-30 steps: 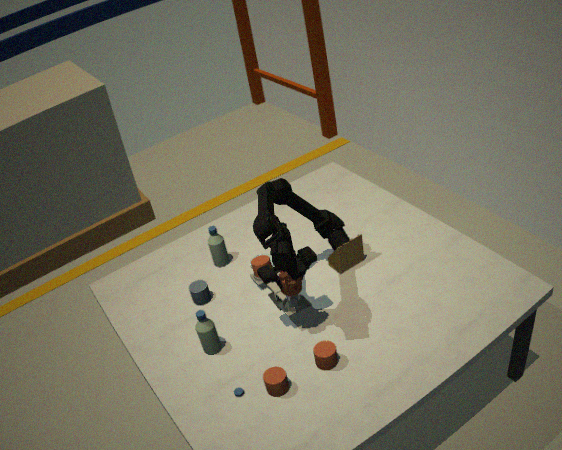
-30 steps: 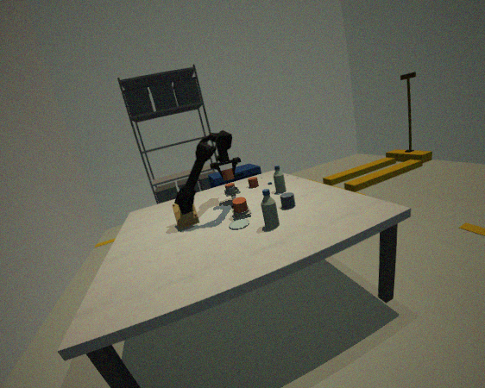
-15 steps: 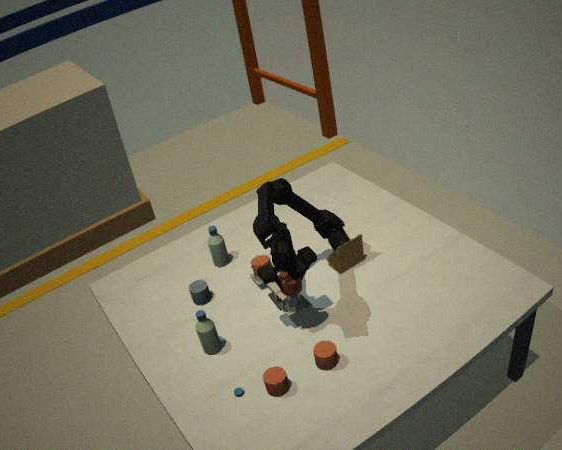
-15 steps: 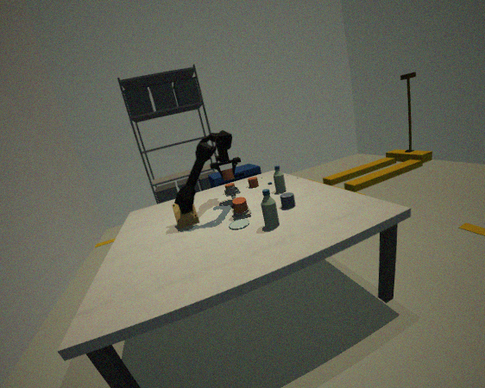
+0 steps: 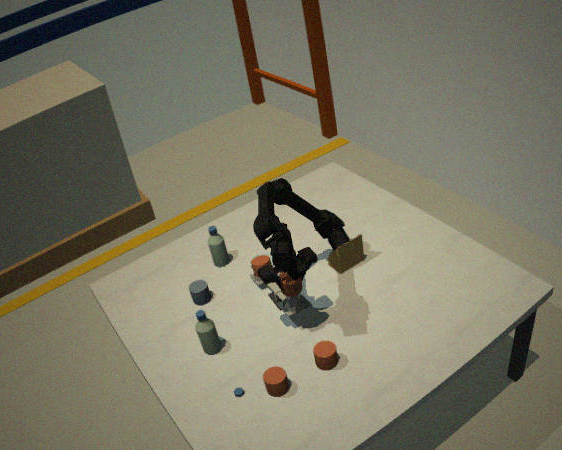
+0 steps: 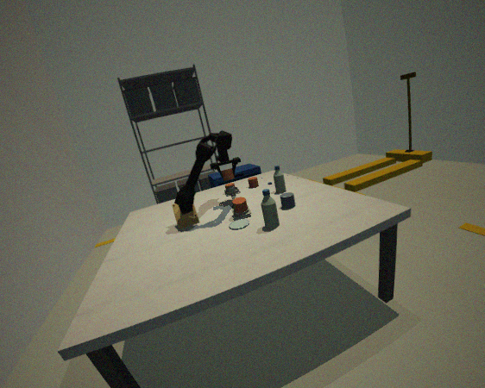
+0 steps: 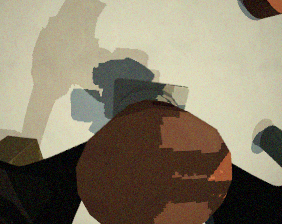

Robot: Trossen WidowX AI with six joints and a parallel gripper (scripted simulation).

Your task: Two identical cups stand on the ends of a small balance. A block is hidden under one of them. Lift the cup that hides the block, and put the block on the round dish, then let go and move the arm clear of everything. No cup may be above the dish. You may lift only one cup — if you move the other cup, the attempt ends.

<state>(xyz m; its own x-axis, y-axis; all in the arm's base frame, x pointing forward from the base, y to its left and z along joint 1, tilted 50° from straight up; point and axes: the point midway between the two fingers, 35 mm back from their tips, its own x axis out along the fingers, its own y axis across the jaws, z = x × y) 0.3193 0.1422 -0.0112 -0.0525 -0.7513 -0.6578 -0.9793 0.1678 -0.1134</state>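
Pale stone-like tabletop (image 5: 431,300) (image 6: 178,267) runs under everything, and on its nearer side in the exterior view lies the round dish (image 6: 239,224), with no cup over it. Just behind the dish stands the other cup (image 6: 240,204) (image 5: 261,265), on the near end of the balance (image 6: 233,197) (image 7: 179,95). Farther back, the gripper (image 6: 228,172) (image 5: 289,281) (image 7: 152,151) is spread fairly wide, closed on the lifted cup (image 6: 228,176) (image 5: 292,287) (image 7: 137,165), which hangs roughly upright, up off the balance's far end. The block cannot be made out; if this cup hid it, it should be below, around that far end. So the dish lies beyond the standing cup from the lifted one, and the coming carry would have to go around or well over it. Setting the lifted cup down away from that line looks the sensible first step. Farthest back sit two spare red cylinders (image 6: 253,182) (image 5: 326,356).
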